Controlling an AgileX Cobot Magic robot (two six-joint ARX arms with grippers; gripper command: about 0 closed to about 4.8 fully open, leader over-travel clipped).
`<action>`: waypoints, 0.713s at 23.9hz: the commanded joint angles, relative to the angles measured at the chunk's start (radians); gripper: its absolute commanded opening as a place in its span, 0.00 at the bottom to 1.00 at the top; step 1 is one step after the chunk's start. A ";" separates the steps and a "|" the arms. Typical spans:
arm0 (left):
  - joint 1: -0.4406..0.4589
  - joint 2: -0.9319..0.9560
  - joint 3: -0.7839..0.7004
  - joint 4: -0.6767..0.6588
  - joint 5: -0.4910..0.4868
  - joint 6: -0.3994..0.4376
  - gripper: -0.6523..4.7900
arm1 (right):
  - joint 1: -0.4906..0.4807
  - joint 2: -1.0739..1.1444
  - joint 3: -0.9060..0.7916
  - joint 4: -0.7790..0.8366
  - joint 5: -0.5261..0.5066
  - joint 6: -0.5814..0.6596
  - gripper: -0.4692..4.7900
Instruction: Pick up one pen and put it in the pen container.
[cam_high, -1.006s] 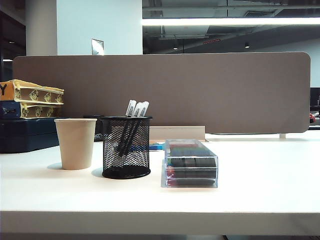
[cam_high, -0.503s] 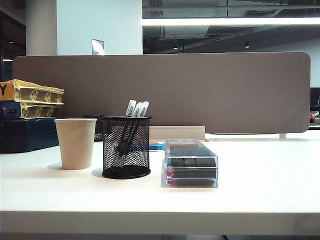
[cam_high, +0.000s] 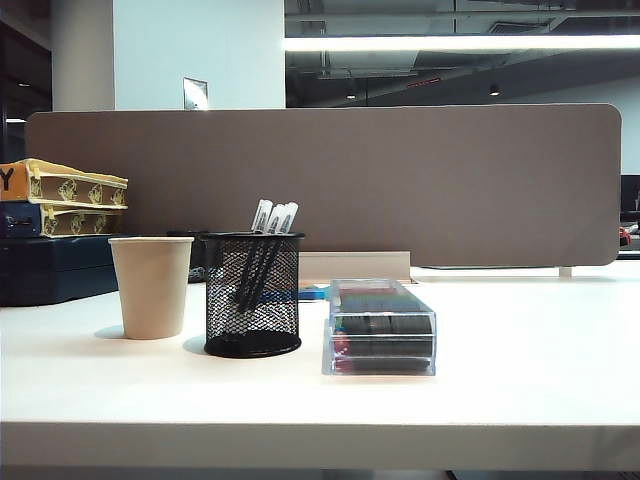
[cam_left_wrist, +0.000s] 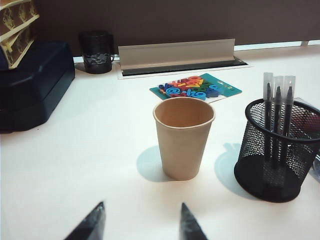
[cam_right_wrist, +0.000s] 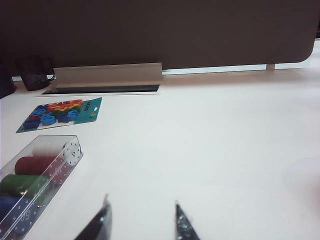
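Black wire-mesh pen container (cam_high: 253, 294) holding three slim pens (cam_high: 272, 222), smooth beige paper cup (cam_high: 151, 285) left, my left gripper (cam_left_wrist: 142, 222) and right gripper (cam_right_wrist: 141, 220) jaws spread, empty, above white table (cam_high: 520, 350).

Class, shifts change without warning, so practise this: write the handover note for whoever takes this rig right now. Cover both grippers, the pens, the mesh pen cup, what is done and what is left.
Left gripper: open, empty, low over the table in front of the paper cup.
Right gripper: open, empty, over bare table beside the clear plastic box.
Pen container: upright between the paper cup and the box.
Pens: three stand in the container, pale ends up; no loose pen shows on the table.
Done: no pen delivery shows, nothing held.
Left: apparently the pen delivery; confirm the count.
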 joint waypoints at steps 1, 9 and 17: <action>-0.002 0.001 -0.010 0.027 -0.003 -0.006 0.46 | 0.000 -0.004 0.002 0.012 -0.003 0.000 0.39; -0.002 0.001 -0.020 0.046 -0.003 -0.006 0.46 | 0.000 -0.004 -0.032 0.012 -0.018 0.000 0.39; -0.002 0.001 -0.052 0.069 -0.003 -0.006 0.46 | 0.000 -0.003 -0.043 -0.020 -0.018 -0.003 0.39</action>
